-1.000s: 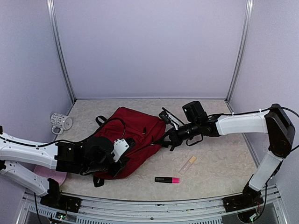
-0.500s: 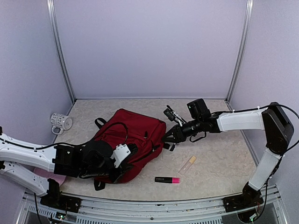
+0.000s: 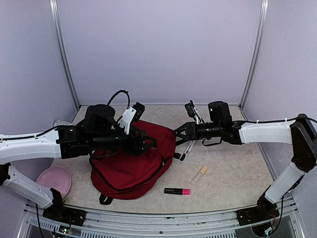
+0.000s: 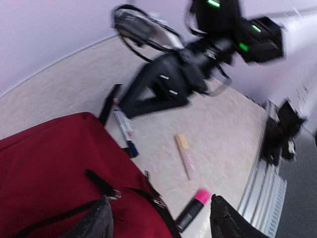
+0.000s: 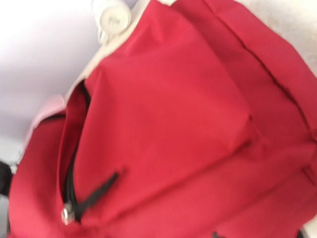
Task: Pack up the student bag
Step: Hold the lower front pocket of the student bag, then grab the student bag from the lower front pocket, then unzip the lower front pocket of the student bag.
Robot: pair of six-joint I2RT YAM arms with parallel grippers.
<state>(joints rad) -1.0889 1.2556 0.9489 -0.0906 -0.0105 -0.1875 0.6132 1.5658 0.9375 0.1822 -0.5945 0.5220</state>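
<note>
— Lilac walls, pale speckled table (image 3: 233, 163). Seen from above, where's the bag?
— The bag (image 3: 129, 166) is mid-frame and slumped half upright. The left gripper (image 3: 148, 143) is over its upper edge and the right gripper (image 3: 177, 135) is at its upper right corner. I'd guess they flank it to steady it for opening.
— What's around it?
— Pens (image 3: 185, 148) lie just beside its right edge. A pale tube (image 3: 199, 175) and a pink highlighter (image 3: 177, 191) lie lower right, apart from it. There's a pink plate (image 3: 55, 178) lower left.
— And the left wrist view?
— Its fingers (image 4: 101, 223) are spread wide at the bottom edge, gripping nothing, with red fabric below them. The right gripper is a dark blur in the upper middle, so I can't tell whether it's clenched.
— Right wrist view?
— Nearly all bag, and blurred. A zip pull (image 5: 66, 213) shows lower left, with a dark slit running up from it that looks like a pocket partly open. A mug (image 5: 113, 17) sits at the top edge. Its own fingers don't show.
— Anything in the way?
— The pens lie right below the right gripper. The slit looks too narrow for packing, so I'd say widening it comes first.
</note>
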